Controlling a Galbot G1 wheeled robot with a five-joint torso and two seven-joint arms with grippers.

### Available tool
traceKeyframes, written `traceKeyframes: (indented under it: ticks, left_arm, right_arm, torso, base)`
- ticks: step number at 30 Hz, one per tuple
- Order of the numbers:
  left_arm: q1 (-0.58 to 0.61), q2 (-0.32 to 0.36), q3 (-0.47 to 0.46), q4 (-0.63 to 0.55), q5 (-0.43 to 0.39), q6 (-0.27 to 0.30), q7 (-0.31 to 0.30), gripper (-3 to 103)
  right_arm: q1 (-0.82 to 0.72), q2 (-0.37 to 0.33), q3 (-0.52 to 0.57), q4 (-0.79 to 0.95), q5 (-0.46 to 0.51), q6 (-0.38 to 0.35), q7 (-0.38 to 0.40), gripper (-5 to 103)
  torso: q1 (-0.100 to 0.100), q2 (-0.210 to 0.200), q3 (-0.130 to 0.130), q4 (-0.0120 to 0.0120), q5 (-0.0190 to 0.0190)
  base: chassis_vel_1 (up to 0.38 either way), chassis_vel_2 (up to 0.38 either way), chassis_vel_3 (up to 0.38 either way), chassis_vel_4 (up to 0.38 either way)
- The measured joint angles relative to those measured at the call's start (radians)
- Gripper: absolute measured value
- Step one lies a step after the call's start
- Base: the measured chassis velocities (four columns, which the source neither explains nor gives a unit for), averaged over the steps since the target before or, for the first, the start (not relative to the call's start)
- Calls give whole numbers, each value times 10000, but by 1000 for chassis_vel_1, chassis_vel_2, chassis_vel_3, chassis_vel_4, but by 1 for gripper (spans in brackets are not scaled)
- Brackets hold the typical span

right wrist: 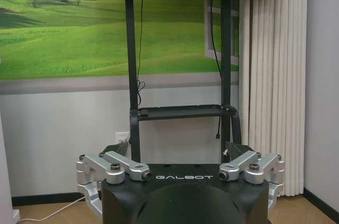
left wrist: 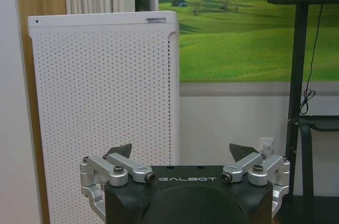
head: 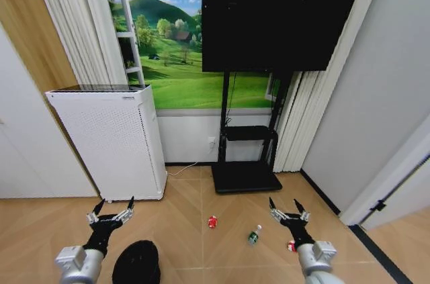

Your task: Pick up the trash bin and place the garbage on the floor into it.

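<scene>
Both grippers hang raised above the wooden floor (head: 181, 230), fingers spread wide and holding nothing: the left gripper (head: 113, 207) at lower left, the right gripper (head: 287, 207) at lower right. Behind them, in descending order of size, stand the large black screen on its black floor stand (head: 282, 15), then the tall white perforated cabinet unit (head: 111, 139) against the wall, facing the left gripper. Next, the small round black mesh trash bin (head: 136, 262) rests on the floor just beside the left arm, below and slightly inward of the left gripper, apart from its fingers. Smallest are the litter pieces: a small greenish bottle (head: 254, 234) lying between the grippers, nearer the right one; a red-and-white wrapper (head: 212, 221) near the middle; and a red scrap (head: 291, 246) partly hidden beside the right arm.
</scene>
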Motion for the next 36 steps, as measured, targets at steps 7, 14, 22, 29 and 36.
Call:
traceKeyframes:
  ticks: [7,14,22,29,36]
  left_arm:
    - [2,0,-2,39,4,-63,38,100]
    - [-31,-12,-6,79,20,-79,50,100]
    - [-55,-50,-12,125,32,-82,50,100]
    - [-75,-37,-17,152,57,-83,47,100]
    - [-55,-78,-14,183,130,-104,46,100]
  right_arm:
    - [-79,58,14,0,-35,78,6,100]
    - [-101,59,-4,-106,-34,129,-11,100]
    - [-72,-5,-95,-263,-18,166,-63,100]
    - [-27,-10,-208,-469,-14,279,-80,100]
    - [-72,-71,-151,-597,20,429,-94,100]
  torso:
    - [-108,-292,-161,-2,1]
    - [-247,-618,-353,-1,1]
    - [-405,-1008,-584,-1,1]
    - [-547,-1354,-788,0,1]
    - [-657,-1624,-948,-1,1]
  base:
    - [10,-5,-4,6]
    - [0,0,0,0]
    - [0,0,0,0]
    - [0,0,0,0]
    - [0,0,0,0]
